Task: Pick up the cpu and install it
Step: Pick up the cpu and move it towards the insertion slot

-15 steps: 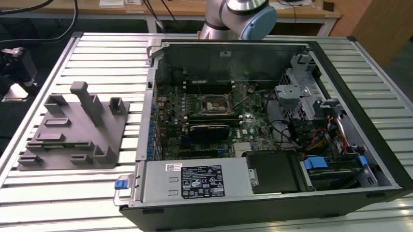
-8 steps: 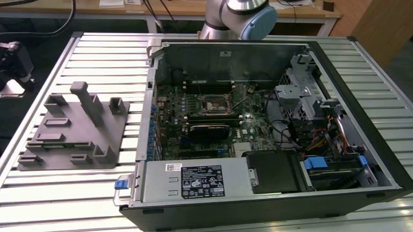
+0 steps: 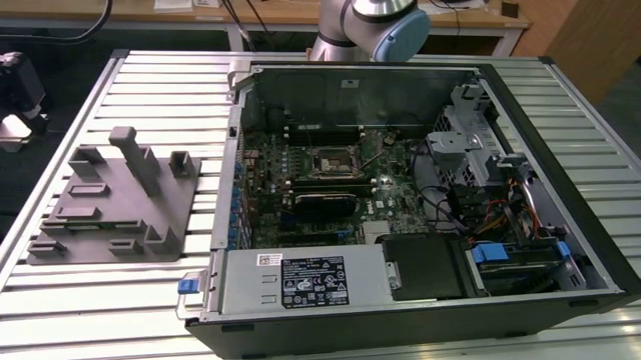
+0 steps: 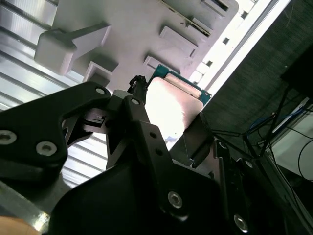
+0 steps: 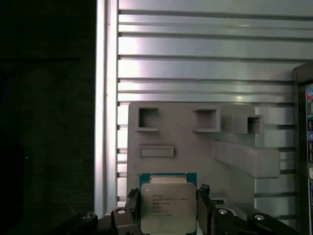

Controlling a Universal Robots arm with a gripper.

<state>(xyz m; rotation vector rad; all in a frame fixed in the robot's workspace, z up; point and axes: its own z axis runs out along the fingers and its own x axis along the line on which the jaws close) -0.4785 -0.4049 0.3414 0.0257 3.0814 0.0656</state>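
Observation:
In both wrist views my gripper (image 5: 167, 209) is shut on the cpu (image 5: 167, 203), a small square chip with a silver-grey lid and a green rim. Black fingers (image 5: 131, 205) press on two opposite edges of it. The cpu (image 4: 172, 105) hangs well above the grey plastic block (image 5: 195, 142), over the slatted metal table (image 5: 195, 58). In the exterior view the open computer case (image 3: 561, 187) lies on the table, with the square socket (image 3: 334, 162) bare in the middle of the green motherboard. The grey block (image 3: 115, 199) lies to the case's left in that view.
The arm's blue-capped joint (image 3: 386, 26) stands behind the case. A power supply box (image 3: 300, 281) and bundled cables (image 3: 491, 217) sit inside the case. A black card (image 3: 323, 202) lies below the socket. The case's edge (image 5: 305, 147) borders the grey block's posts (image 5: 244, 156).

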